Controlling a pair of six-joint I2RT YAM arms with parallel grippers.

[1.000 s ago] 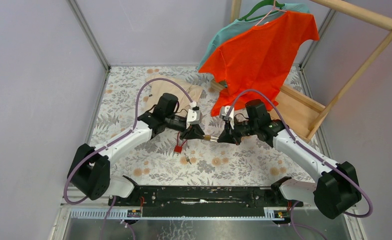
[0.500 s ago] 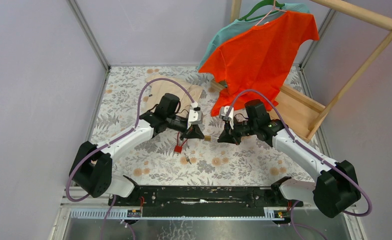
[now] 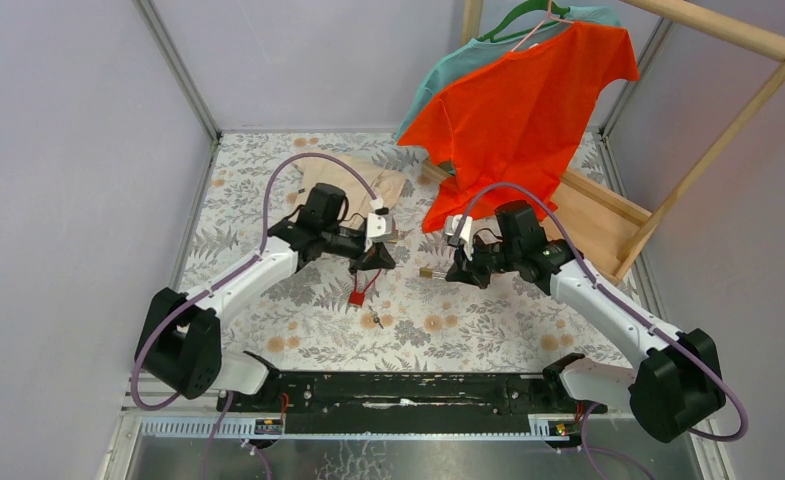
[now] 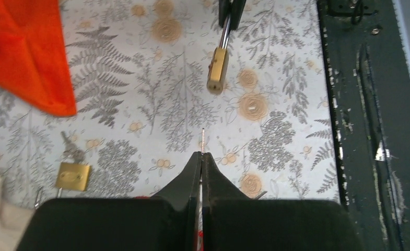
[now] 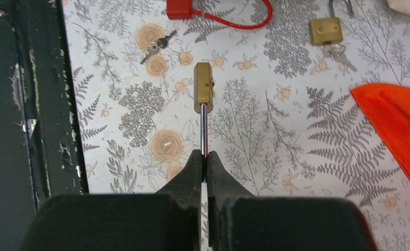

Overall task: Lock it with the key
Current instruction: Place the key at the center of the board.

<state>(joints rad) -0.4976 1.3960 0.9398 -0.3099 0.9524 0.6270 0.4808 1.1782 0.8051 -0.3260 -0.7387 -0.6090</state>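
The right claw [image 5: 205,156] is pinching fully shut on the steel shackle of a small brass padlock [image 5: 203,86], holding it in the air above the floral-patterned table [image 5: 276,157], between the two arms. The left claw [image 4: 201,156] is clamping just as tightly on a thin silver key [image 4: 202,138], whose blade is poking out past its fingertips. Insertion is looking like the step in hand, with a clear gap lying between the blade tip and the lock body. To do it well, the left claw should be bringing the blade onto the padlock's own centre line before advancing, since from the left wrist the body is sitting a little to the right of the blade's line and leaning slightly. The approach should be going slowly and straight, because a lock gripped only by its shackle is likely to swivel if the tip is catching the brass beside the slot. The keyway itself is not showing, so the blade's roll against it is something I cannot tell. The padlock's long axis is lying roughly level along the line joining the two claws, with its shackle end toward the right claw, its bottom face pointing at the left claw, and a narrow side facing the right wrist camera. A second brass padlock [image 4: 73,175] is lying on the table, well apart.
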